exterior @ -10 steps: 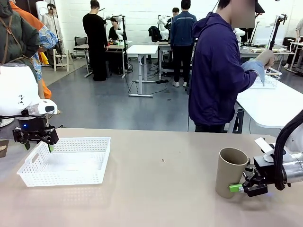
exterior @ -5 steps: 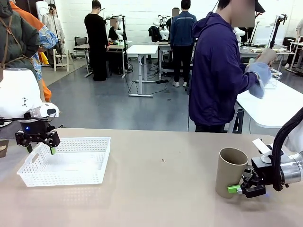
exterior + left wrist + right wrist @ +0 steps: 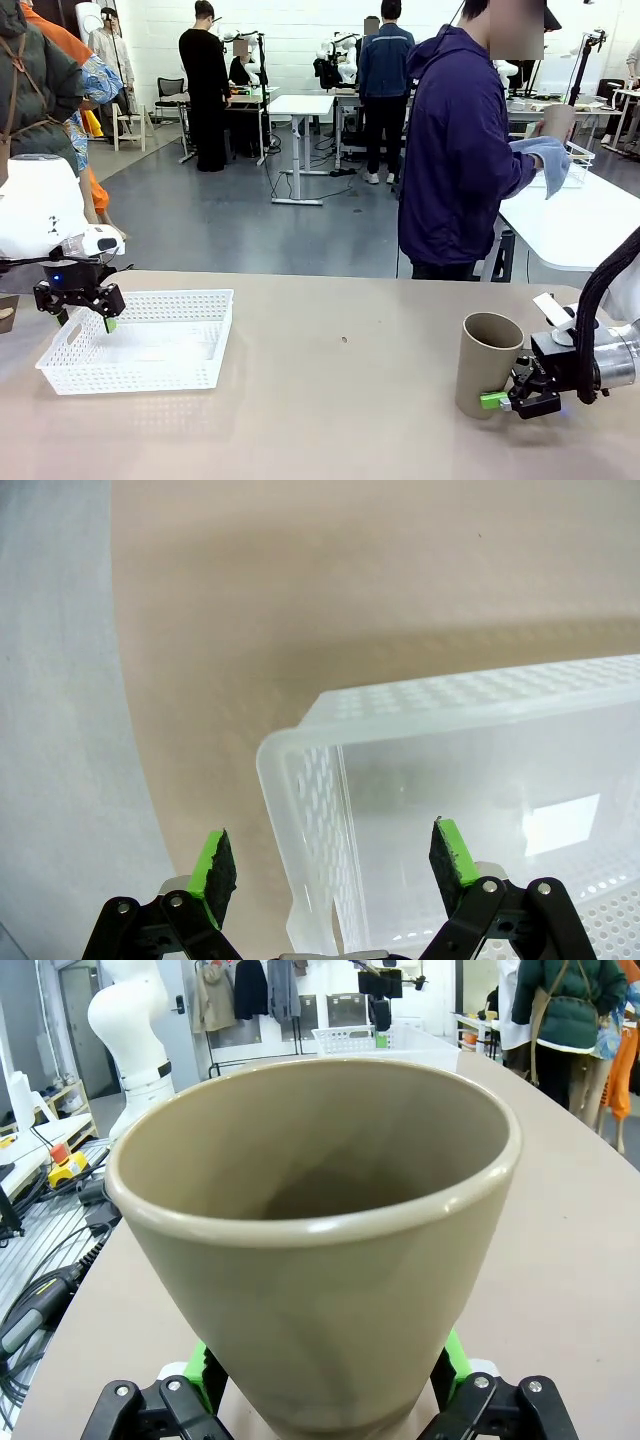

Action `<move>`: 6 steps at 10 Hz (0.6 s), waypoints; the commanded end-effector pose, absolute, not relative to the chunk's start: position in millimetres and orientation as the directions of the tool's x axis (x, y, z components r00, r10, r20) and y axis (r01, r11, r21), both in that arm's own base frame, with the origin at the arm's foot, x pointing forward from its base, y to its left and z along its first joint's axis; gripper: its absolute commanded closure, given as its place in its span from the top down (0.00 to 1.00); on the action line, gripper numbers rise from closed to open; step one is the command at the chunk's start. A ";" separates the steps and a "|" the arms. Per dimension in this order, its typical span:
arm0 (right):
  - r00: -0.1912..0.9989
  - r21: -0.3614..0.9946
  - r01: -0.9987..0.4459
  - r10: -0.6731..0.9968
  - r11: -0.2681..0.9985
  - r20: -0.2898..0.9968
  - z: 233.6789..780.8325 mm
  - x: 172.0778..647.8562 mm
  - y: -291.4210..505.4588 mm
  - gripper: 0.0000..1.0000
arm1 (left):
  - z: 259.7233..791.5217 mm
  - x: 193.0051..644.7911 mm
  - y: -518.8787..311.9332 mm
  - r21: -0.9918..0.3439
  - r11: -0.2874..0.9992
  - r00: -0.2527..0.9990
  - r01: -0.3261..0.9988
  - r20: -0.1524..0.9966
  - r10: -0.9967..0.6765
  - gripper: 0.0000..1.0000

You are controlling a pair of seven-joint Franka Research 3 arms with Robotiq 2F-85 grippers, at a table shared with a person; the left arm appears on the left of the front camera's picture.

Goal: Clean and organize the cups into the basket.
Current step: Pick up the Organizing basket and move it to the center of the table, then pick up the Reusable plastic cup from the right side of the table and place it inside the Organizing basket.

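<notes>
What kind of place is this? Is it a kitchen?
Most likely a robot lab, not a kitchen. The left gripper hangs over a basket, the right gripper flanks a cup, and plain work tables stand across a big grey floor.

Left gripper [image 3: 84,318] is lower than a second ago: it has dropped in small steps and drifted slightly right, and now sits at the left end of the basket [image 3: 150,372], with one pad outside the end wall and one inside. The white arm segment [image 3: 40,205] above it has come down with it. Right gripper [image 3: 497,400] has dipped a hair at the foot of the tan cup [image 3: 485,362], barely any shift. At the far side, the person's hand [image 3: 552,128] has turned a second tan cup [image 3: 557,120] more upright. The blue cloth [image 3: 546,156], bunched over the wrist half a second ago, now hangs under that cup.
</notes>
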State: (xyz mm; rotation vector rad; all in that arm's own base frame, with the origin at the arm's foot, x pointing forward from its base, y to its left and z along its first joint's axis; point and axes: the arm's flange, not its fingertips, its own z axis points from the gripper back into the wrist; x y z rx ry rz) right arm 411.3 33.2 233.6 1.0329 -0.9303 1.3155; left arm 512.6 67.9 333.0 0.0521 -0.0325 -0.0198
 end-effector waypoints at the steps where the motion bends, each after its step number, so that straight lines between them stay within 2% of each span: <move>1: 0.022 0.022 -1.000 0.267 0.004 0.963 228.6 415.0 42.0 1.00 | 328.4 524.7 78.7 0.021 0.999 0.998 0.040 0.054 -0.041 1.00; 2: 0.017 0.017 -1.000 0.265 0.000 0.964 228.3 415.0 41.7 1.00 | 326.5 527.9 80.4 0.018 0.999 0.997 0.046 0.056 -0.047 1.00; 3: -0.001 0.004 -1.000 0.262 -0.020 0.965 227.7 414.4 40.9 0.52 | 324.4 529.8 81.9 0.014 0.998 0.997 0.056 0.059 -0.057 0.41; 4: -0.003 0.004 -1.000 0.260 -0.028 0.966 227.6 414.0 40.1 0.42 | 324.7 530.2 80.2 0.011 0.998 0.996 0.060 0.060 -0.061 0.41; 5: -0.004 0.003 -1.000 0.258 -0.027 0.966 227.6 414.3 39.6 0.00 | 325.1 530.4 80.1 0.011 0.998 0.996 0.062 0.060 -0.063 0.00; 6: -0.002 0.005 -1.000 0.258 -0.025 0.966 227.6 414.2 39.4 0.00 | 325.2 529.9 81.7 0.013 0.998 0.996 0.064 0.060 -0.065 0.36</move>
